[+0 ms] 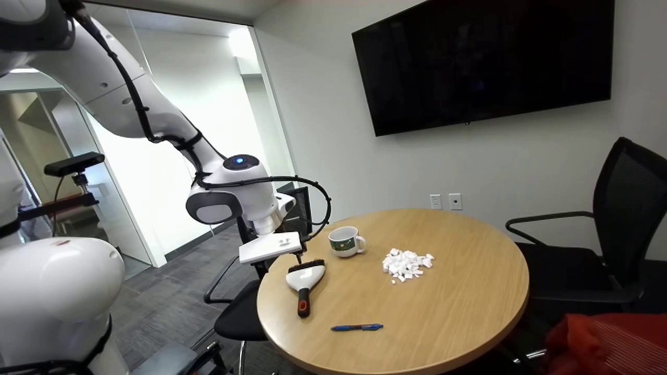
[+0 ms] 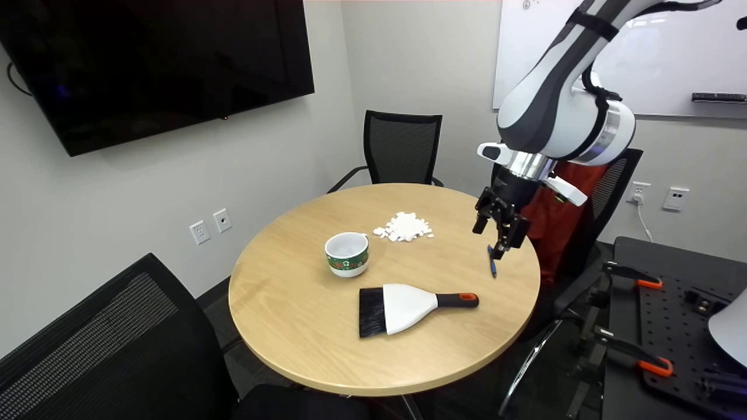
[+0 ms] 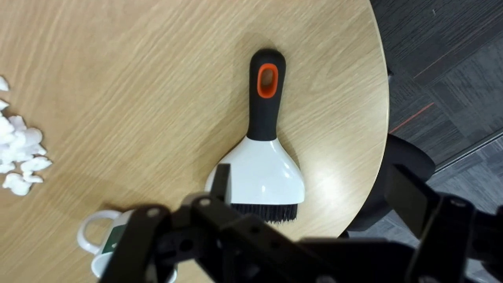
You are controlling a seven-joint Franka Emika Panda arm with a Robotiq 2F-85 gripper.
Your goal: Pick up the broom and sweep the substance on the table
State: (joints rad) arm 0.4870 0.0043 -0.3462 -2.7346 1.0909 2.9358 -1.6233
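Note:
The broom lies flat on the round table (image 1: 458,312), with a white head, black bristles and a black handle with an orange-red hole. It shows in both exterior views (image 1: 305,278) (image 2: 408,306) and in the wrist view (image 3: 263,169). The substance, a loose pile of white pieces (image 1: 406,264) (image 2: 404,226), lies farther in on the table and at the left edge of the wrist view (image 3: 19,145). My gripper (image 2: 493,236) is above the table, apart from the broom. In the wrist view its fingers (image 3: 316,186) are wide apart with nothing held; one finger overlaps the broom head from above.
A white and green mug (image 1: 344,242) (image 2: 346,255) stands between broom and substance, partly hidden by my gripper in the wrist view (image 3: 112,239). A blue pen (image 1: 357,327) (image 2: 492,265) lies near the handle side. Black chairs (image 1: 625,224) (image 2: 402,146) surround the table.

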